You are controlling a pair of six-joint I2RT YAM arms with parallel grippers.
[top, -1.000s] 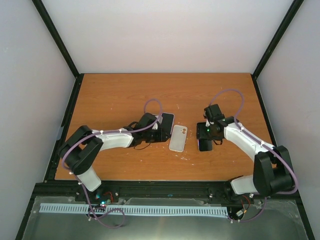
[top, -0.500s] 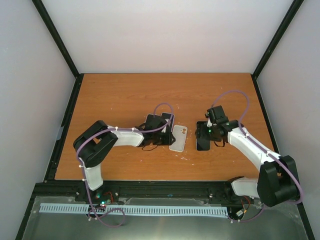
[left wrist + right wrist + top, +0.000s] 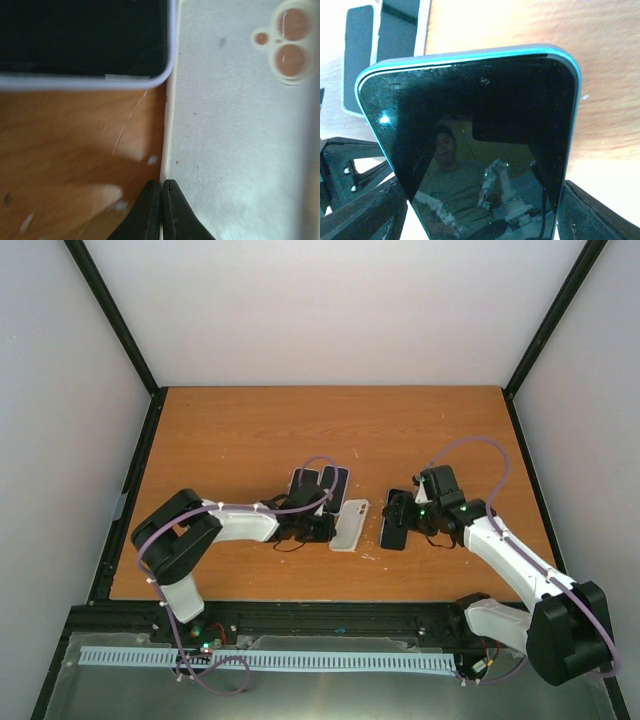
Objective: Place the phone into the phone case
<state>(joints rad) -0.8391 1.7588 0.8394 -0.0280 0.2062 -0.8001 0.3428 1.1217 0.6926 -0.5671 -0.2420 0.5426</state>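
The phone case (image 3: 348,525) is white and lies open side up on the wooden table, camera cutouts at its far end. In the left wrist view the phone case (image 3: 235,125) fills the right half. My left gripper (image 3: 320,526) is shut on its thin left rim, the fingertips (image 3: 152,200) pressed together over that edge. The phone (image 3: 393,521) has a black screen and a teal edge. It hangs tilted just right of the case, with my right gripper (image 3: 408,514) shut on its sides. In the right wrist view the phone (image 3: 470,110) fills the frame between the fingers (image 3: 365,210).
Two other dark phones (image 3: 303,480) (image 3: 335,480) lie side by side just behind the left gripper. One, with a lavender edge (image 3: 85,35), touches the case's far left corner. Black frame posts stand at the table's corners.
The left gripper has shut on the case's rim, and the case has shifted slightly nearer and left. The right arm has carried the phone left, closer to the case.
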